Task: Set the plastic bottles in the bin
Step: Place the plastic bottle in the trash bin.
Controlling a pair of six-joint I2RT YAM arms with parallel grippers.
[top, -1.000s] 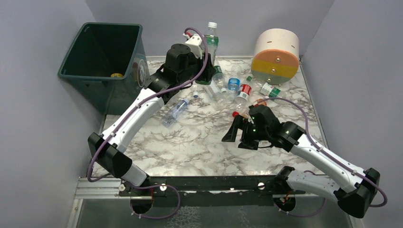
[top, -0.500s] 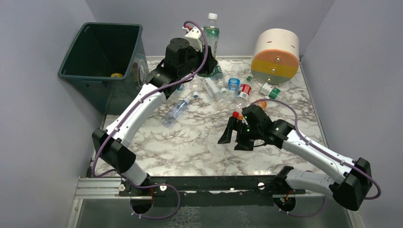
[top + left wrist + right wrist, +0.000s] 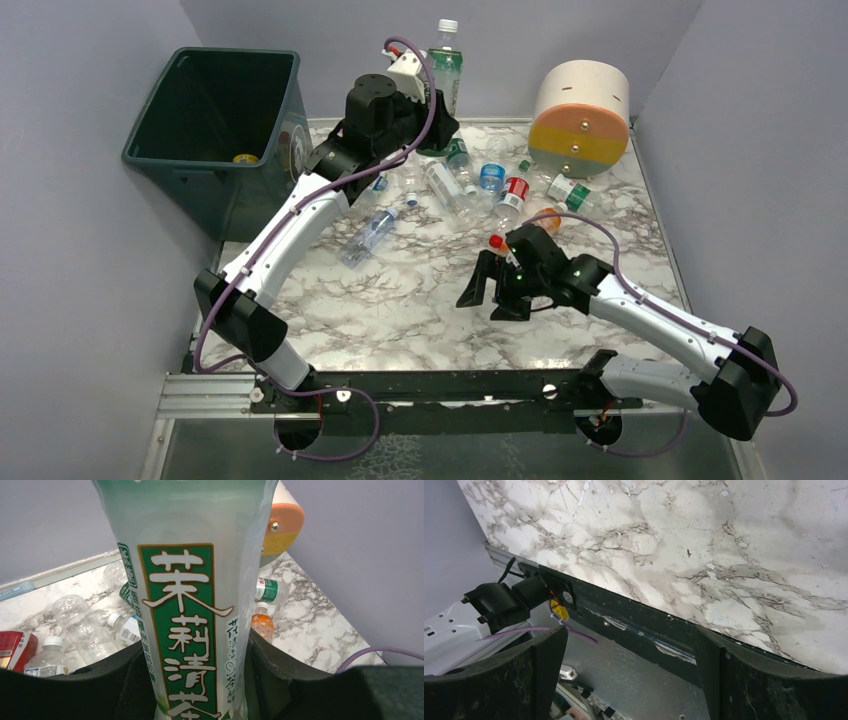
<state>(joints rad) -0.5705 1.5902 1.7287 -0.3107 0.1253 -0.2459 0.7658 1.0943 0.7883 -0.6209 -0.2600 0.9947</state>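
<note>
Bottle with green label upright in clamped left tool, at counter's far side, bin to its left, right tool spread wide, empty

The left gripper lifts the green-labelled bottle higher and slightly nearer the bin; the right gripper also drifts binward.

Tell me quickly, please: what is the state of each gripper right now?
Left gripper: closed on a green-label bottle, held upright.
Right gripper: open, holding nothing.
</note>
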